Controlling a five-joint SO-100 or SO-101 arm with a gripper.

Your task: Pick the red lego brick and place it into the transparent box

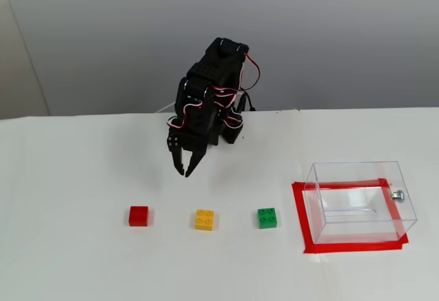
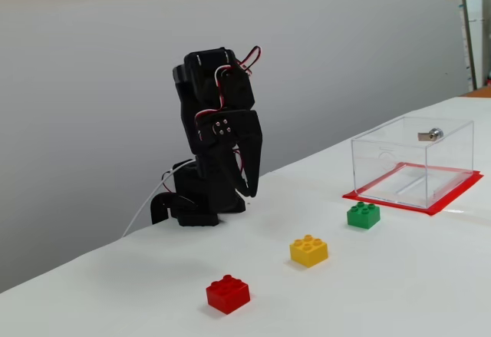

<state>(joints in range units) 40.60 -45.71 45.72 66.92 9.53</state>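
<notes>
The black two-finger claw point(image 1: 184, 172), narrowly parted and empty, hangs above the white desk point(image 1: 82, 260) behind the small square red lego brick point(image 1: 138, 215), apparently lining up a grasp.

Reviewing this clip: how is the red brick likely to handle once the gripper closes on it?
The red lego brick looks like hard moulded plastic, so probably stiff and light. Its squat, flat-based shape suggests it would slide rather than roll or tip. The glossy sides may be somewhat slippery for the gripper.
</notes>
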